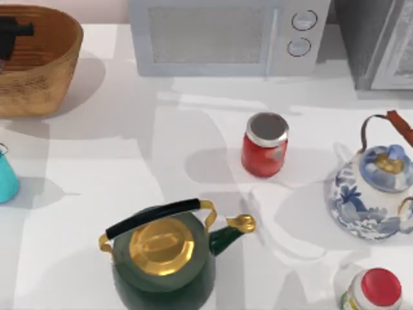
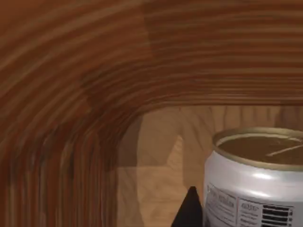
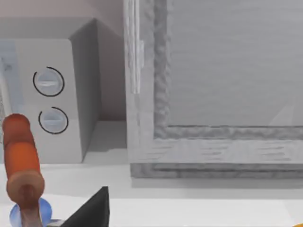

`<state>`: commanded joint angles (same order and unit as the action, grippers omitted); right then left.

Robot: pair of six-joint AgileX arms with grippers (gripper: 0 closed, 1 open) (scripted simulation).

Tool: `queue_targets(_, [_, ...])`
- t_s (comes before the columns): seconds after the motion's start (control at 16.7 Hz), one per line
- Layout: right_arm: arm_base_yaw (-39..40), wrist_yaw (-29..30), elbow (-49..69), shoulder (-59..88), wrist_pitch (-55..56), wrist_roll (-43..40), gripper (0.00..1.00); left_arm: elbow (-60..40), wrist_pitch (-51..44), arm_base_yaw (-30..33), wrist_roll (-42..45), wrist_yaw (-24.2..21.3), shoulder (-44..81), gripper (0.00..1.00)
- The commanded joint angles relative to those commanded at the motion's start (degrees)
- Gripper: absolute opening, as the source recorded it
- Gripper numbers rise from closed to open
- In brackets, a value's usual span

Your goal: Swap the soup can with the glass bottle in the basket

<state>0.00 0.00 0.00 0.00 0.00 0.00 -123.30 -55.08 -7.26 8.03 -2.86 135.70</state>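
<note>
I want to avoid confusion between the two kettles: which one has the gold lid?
The dark green kettle at the front of the table has the gold lid and a black handle. The other kettle, at the right, is white with blue flowers.

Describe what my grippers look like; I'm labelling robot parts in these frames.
Little shows. The left gripper is a matte black, blocky shape over the basket; one dark pointed fingertip rises beside the soup can. A black angular right finger shows too. No cables or markings are visible.
</note>
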Motion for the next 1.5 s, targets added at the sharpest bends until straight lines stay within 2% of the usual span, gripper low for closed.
queue_targets(0.3, [0.0,0.0,0.0,0.0,0.0,0.0,1.00,24.0,13.7,-1.5,1.3,2.2,-24.5,0.00])
queue_targets(0.66, [0.0,0.0,0.0,0.0,0.0,0.0,1.00,62.7,29.7,-1.2,1.0,4.1,-63.9,0.00])
queue_targets(1.02, [0.0,0.0,0.0,0.0,0.0,0.0,1.00,98.3,42.7,1.9,-2.3,4.3,-102.9,0.00])
queue_targets(1.26, [0.0,0.0,0.0,0.0,0.0,0.0,1.00,114.3,49.8,4.7,-5.4,3.7,-122.9,0.00])
queue_targets(1.5, [0.0,0.0,0.0,0.0,0.0,0.0,1.00,122.0,54.2,6.8,-7.6,3.0,-133.8,0.00])
